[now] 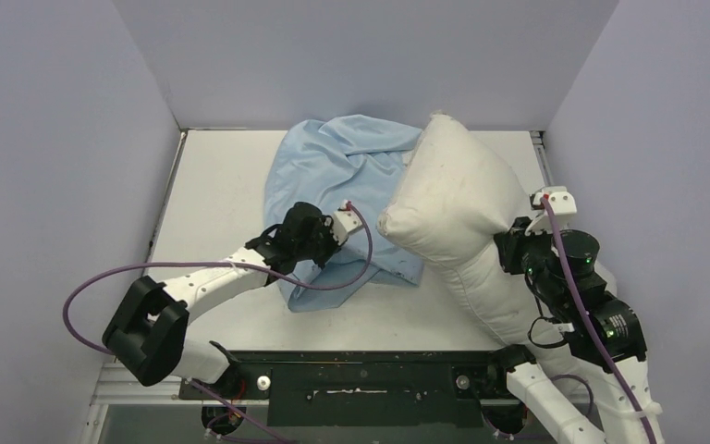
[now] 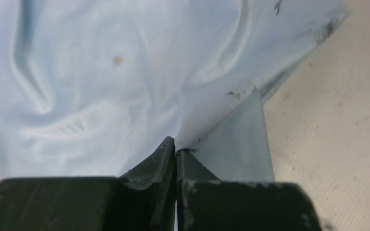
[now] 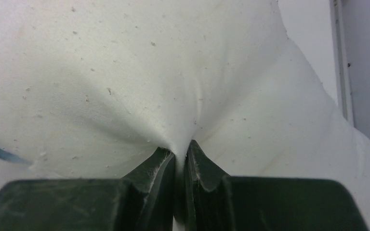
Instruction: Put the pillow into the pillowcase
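Left gripper (image 2: 176,148) pinches pillowcase (image 1: 342,162), right gripper (image 3: 180,148) pinches pillow (image 1: 467,203); pillow all outside, centre-right. Insertion looks unstarted.

- left arm (image 1: 213,282): stretched low toward the centre; left pincer (image 2: 175,150) clamped tight (jaws meeting)
- right arm (image 1: 601,319): elbow bent, reaching inward; right pincer (image 3: 180,150) likewise clamped

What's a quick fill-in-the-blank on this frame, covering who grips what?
The left fingers pinch the light ____ pillowcase.
The right fingers pinch the off-white ____.
Both pairs of fingers are ____.
Missing words: blue; pillow; shut.
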`<state>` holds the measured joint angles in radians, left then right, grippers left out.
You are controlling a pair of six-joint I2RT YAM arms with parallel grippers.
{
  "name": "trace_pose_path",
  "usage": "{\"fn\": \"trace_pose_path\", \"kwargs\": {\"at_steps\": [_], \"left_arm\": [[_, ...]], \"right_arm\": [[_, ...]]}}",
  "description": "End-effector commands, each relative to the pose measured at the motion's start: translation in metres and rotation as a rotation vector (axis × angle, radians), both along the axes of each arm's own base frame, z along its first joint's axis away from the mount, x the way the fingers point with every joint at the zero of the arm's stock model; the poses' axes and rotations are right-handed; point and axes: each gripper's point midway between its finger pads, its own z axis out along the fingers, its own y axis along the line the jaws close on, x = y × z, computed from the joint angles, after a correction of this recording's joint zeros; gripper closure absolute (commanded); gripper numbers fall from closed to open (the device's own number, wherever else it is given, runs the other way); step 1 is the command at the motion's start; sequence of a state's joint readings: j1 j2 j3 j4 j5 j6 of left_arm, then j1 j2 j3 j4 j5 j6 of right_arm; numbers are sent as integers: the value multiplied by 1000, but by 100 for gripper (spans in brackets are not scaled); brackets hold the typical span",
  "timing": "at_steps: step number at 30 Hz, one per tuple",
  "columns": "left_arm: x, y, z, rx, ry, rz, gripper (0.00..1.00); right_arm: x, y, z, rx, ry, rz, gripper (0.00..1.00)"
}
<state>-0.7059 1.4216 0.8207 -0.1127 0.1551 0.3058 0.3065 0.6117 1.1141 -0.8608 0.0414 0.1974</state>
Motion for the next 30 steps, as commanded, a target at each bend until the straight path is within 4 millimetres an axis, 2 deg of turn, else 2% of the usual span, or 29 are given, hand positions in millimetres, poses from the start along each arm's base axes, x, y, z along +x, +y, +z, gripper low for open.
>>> {"fn": "trace_pose_path", "kwargs": {"at_steps": [1, 6, 8, 12, 17, 26, 30], "left_arm": [[24, -20, 65, -251, -93, 65, 100], [36, -12, 72, -302, -72, 149, 100], [43, -7, 78, -333, -72, 193, 100], [54, -1, 94, -428, -55, 238, 100], [62, 5, 111, -481, -53, 240, 100], [67, 1, 112, -495, -28, 240, 100], [79, 4, 111, -492, -6, 307, 100]], "right_arm": [[-22, 23, -4, 36, 88, 154, 100], [-42, 68, -17, 174, 201, 383, 100], [-44, 75, -27, 205, 241, 408, 100], [-47, 74, -45, 212, 328, 377, 100], [-60, 88, -51, 249, 393, 478, 100], [-79, 107, -44, 315, 398, 628, 100], [-80, 111, -41, 344, 393, 647, 100]]}}
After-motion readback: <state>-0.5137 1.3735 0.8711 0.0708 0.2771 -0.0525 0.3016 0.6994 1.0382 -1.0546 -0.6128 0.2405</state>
